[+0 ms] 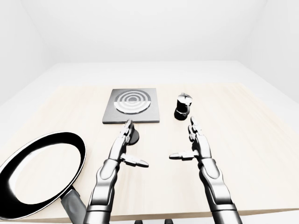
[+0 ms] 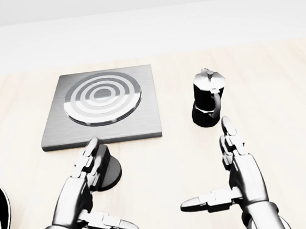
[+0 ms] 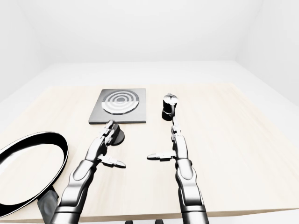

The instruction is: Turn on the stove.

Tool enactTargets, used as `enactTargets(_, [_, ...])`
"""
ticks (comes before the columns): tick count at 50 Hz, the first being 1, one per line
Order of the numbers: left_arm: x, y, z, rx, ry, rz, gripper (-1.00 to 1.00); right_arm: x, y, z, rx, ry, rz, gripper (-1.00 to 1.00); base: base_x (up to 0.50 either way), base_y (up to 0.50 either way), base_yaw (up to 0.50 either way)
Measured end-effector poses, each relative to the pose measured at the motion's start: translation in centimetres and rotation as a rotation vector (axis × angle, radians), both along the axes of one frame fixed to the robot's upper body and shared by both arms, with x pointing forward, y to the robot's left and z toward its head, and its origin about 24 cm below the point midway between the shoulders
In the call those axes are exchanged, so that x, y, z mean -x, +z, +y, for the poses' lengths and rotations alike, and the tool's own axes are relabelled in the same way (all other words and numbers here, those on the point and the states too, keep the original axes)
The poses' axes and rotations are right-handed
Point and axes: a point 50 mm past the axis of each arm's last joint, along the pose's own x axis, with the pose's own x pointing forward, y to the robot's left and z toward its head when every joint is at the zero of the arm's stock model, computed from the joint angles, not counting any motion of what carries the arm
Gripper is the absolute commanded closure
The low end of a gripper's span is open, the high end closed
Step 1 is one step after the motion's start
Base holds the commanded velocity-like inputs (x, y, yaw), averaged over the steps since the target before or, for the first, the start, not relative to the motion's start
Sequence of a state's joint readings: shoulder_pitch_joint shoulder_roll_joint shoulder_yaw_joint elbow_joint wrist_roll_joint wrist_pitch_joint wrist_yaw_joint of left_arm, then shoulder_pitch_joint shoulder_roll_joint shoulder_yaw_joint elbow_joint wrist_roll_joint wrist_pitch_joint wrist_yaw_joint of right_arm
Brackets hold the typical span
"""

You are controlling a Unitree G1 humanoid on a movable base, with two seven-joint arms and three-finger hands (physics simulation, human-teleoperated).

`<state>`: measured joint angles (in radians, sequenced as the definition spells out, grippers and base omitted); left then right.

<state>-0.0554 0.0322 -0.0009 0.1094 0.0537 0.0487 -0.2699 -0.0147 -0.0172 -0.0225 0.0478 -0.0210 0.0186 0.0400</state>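
- The step in hand, as I judge it, is getting the left hand (image 2: 86, 184) onto the knob (image 2: 108, 171), the dark round disc on the worktop (image 2: 286, 133) just below the stove (image 2: 98, 106)
- To do it well, lower the left fingers (image 2: 89, 157) around the knob's rim, thumb on one side and the other fingers opposite, close firmly, then twist; a loose hold would likely slip on the low disc
- Left fingers are released and stretched out straight, grasping nothing; the thumb sticks out toward 4 o'clock in the head view
- The knob sits at about 5 o'clock from the left fingertips, partly hidden beneath them; whether they touch it I cannot tell
- The stove lies at 12 o'clock from the knob, close but apart
- Right hand (image 2: 241, 173) is also released and empty, with the moka pot (image 2: 208, 98) at 11 o'clock from it; keep it clear
- The pan (image 1: 39, 172) lies well apart at 8 o'clock
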Motion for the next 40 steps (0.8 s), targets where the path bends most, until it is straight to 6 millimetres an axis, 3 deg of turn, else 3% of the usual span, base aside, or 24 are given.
enactTargets(14, [0.0, 4.0, 1.6, 0.007, 0.102, -0.192, -1.0, -0.1, 0.2, -0.1, -0.003, -0.008, -0.001, -1.0, 0.0, 0.0, 0.0])
enactTargets(40, [0.7, 8.7, 4.2, 0.044, 0.219, -0.378, -1.0, -0.2, 0.3, -0.2, -0.006, -0.017, -0.002, -1.0, 0.0, 0.0, 0.0])
